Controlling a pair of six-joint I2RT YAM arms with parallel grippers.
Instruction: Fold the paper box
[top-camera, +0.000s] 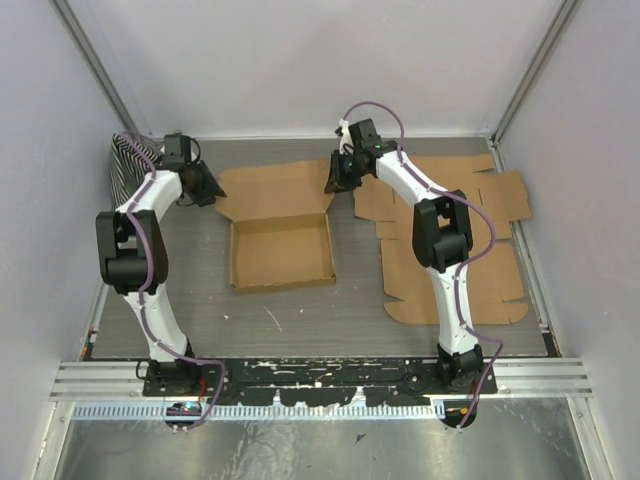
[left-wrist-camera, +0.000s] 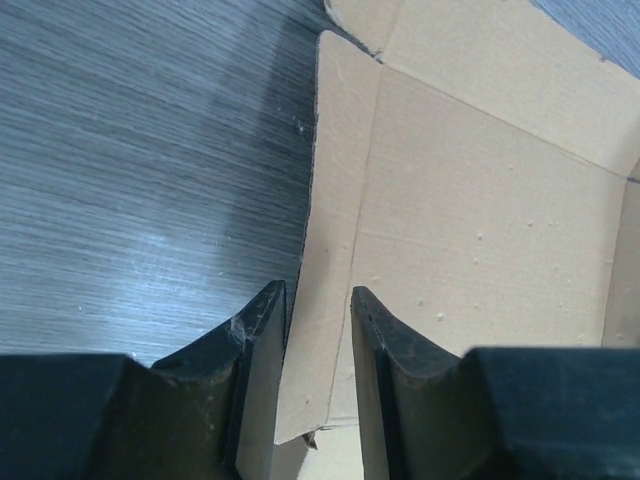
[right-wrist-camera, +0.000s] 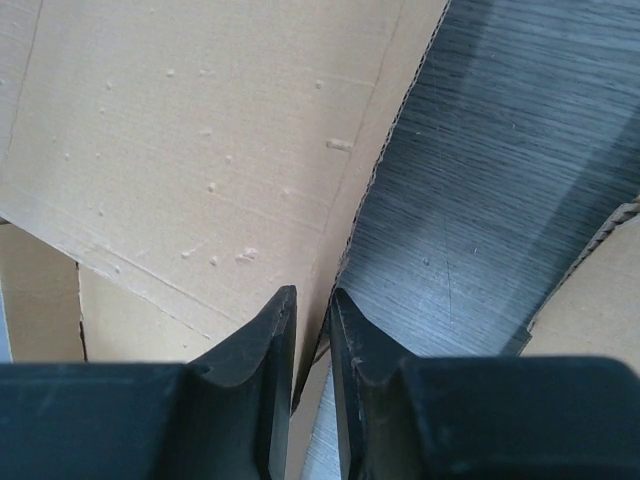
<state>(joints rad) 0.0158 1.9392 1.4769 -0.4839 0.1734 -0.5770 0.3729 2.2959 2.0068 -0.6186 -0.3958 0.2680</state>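
The paper box (top-camera: 282, 252) lies mid-table as a shallow brown tray, its lid flap (top-camera: 272, 188) spread flat behind it. My left gripper (top-camera: 213, 187) is at the lid's left edge. In the left wrist view its jaws (left-wrist-camera: 318, 300) straddle the lid's narrow side flap (left-wrist-camera: 335, 230), with a gap still showing beside the cardboard. My right gripper (top-camera: 335, 178) is at the lid's right edge. In the right wrist view its jaws (right-wrist-camera: 312, 300) stand almost together, pinching the cardboard edge (right-wrist-camera: 350, 220).
Flat brown cardboard blanks (top-camera: 455, 280) lie stacked on the right, under and beyond the right arm, reaching the back right corner (top-camera: 490, 195). A black-and-white striped object (top-camera: 125, 165) leans at the back left wall. Grey walls close in both sides.
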